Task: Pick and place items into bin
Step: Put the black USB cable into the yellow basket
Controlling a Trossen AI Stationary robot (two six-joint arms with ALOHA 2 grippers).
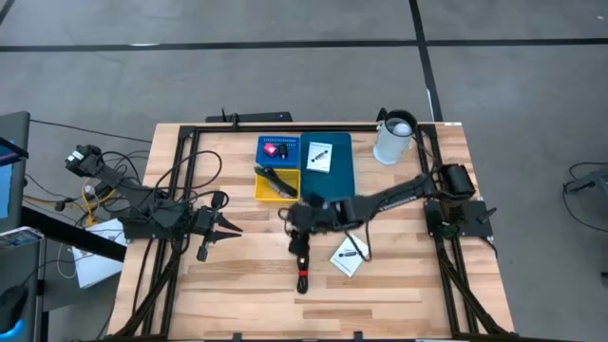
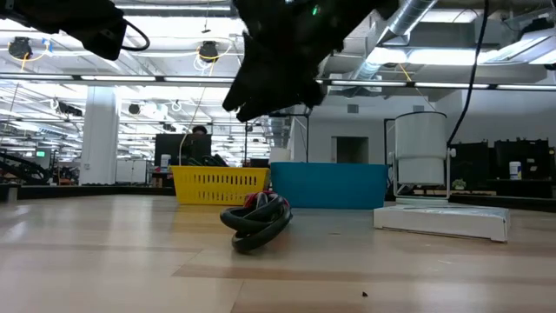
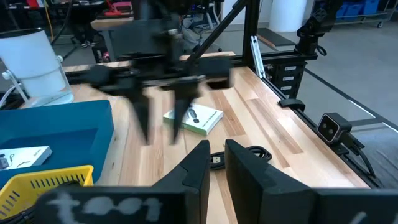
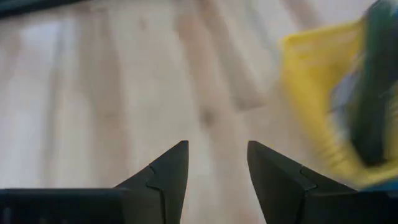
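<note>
A black coiled cord with a red band (image 1: pixel 302 266) lies on the wooden table, also seen in the low view (image 2: pixel 256 222). To its right lies a white printed packet (image 1: pixel 349 256). My right gripper (image 1: pixel 297 220) hangs open above the table just far of the cord, beside the yellow bin (image 1: pixel 277 183); nothing is between its fingers (image 4: pixel 217 146). The yellow bin holds a bundled black cable (image 4: pixel 373 93). A red piece (image 1: pixel 274 149) sits in a small blue tray, a white card (image 1: pixel 319 155) in the blue bin (image 1: pixel 337 176). My left gripper (image 1: pixel 228 228) waits shut at the left.
A white jug (image 1: pixel 394 138) stands at the far right corner, beside the blue bin. Black frame rails (image 1: pixel 185 180) run along the table's left and right sides. Bare wood lies near the front edge, left and right of the cord.
</note>
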